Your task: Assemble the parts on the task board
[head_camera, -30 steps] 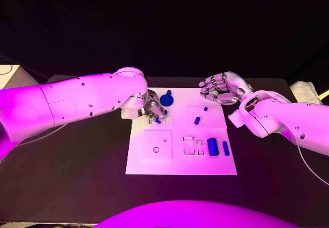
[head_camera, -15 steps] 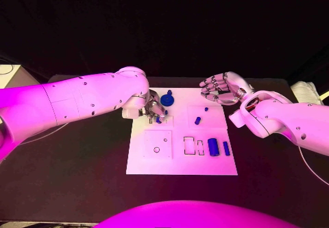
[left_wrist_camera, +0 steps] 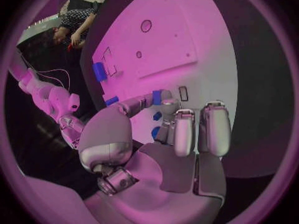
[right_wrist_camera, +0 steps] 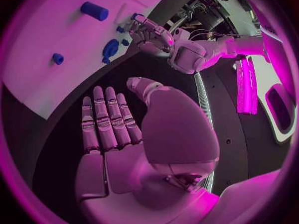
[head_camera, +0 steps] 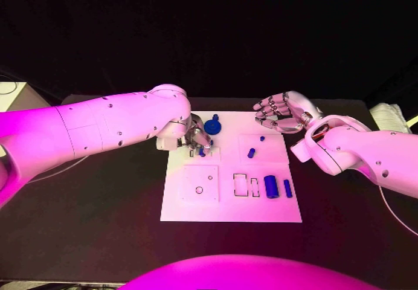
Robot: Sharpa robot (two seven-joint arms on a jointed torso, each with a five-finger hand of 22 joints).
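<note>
The white task board (head_camera: 228, 206) lies mid-table. My left hand (head_camera: 195, 136) hovers low over its far left part, thumb and a finger pinching a small blue part (left_wrist_camera: 157, 97). Just beyond it sits a round blue part (head_camera: 213, 127). A short blue peg (head_camera: 250, 153) and a tiny blue piece (head_camera: 261, 138) lie in the far right panel. A thick blue cylinder (head_camera: 271, 186) and a slim blue bar (head_camera: 287, 188) lie near the right edge. My right hand (head_camera: 283, 113) floats above the board's far right corner, fingers (right_wrist_camera: 106, 119) straight and apart, holding nothing.
Near the board's front are a square panel with small holes (head_camera: 199, 183) and two rectangular slots (head_camera: 240, 185). Black table (head_camera: 87, 229) surrounds the board. A pale object (head_camera: 388, 115) sits at the table's far right edge.
My left hand has stayed still over the board's far left part. The right hand and the loose parts have stayed put.
</note>
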